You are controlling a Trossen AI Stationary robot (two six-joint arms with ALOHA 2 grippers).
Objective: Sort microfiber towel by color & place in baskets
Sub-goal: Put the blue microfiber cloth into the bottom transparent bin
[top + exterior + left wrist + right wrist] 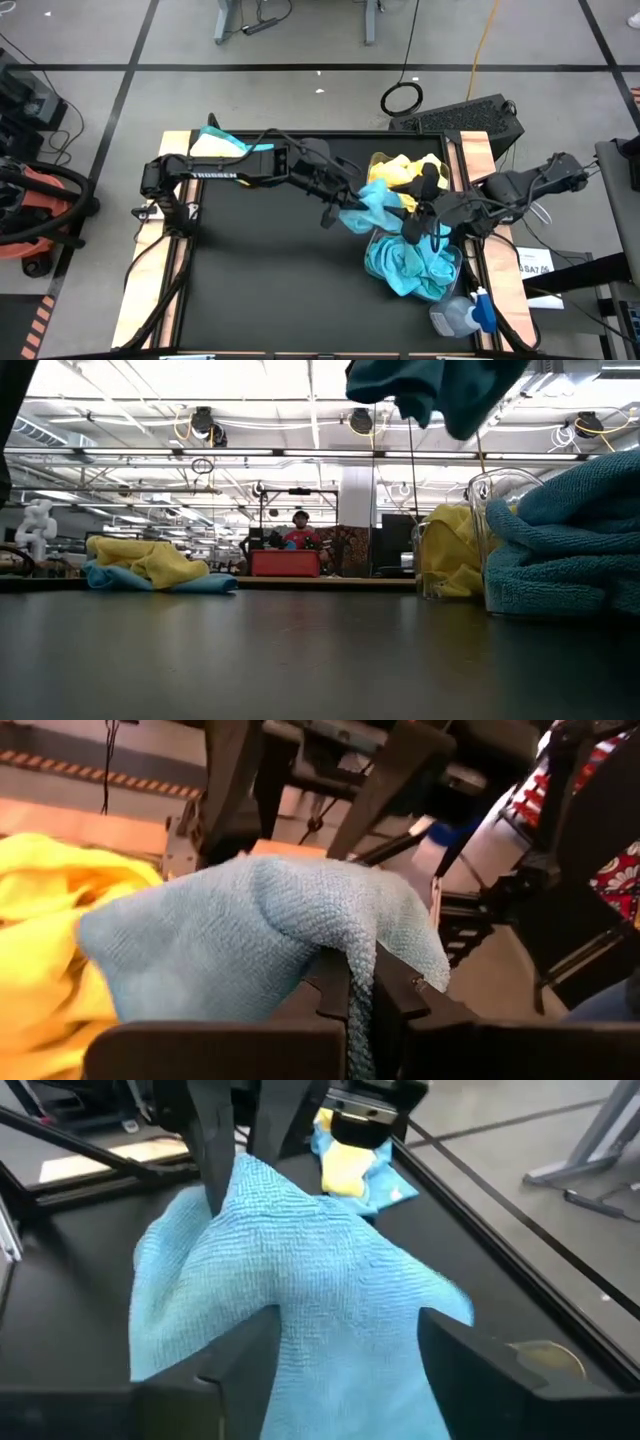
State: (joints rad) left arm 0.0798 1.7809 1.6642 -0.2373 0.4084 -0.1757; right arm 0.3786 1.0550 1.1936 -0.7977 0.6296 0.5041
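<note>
Teal towel point(368, 208) hangs pinched in my shut left gripper point(345, 205) near the table's right edge; right gripper point(418, 225) gapes around it. Poor handover could drop it beside the teal basket point(455, 272).

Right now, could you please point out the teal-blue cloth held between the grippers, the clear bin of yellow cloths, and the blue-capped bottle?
teal-blue microfiber cloth point(365, 208), high view, its hanging middle fold.
clear plastic bin of yellow cloths point(447, 163), high view, its right rim.
blue-capped grey bottle point(455, 318), high view, its grey body.
</note>
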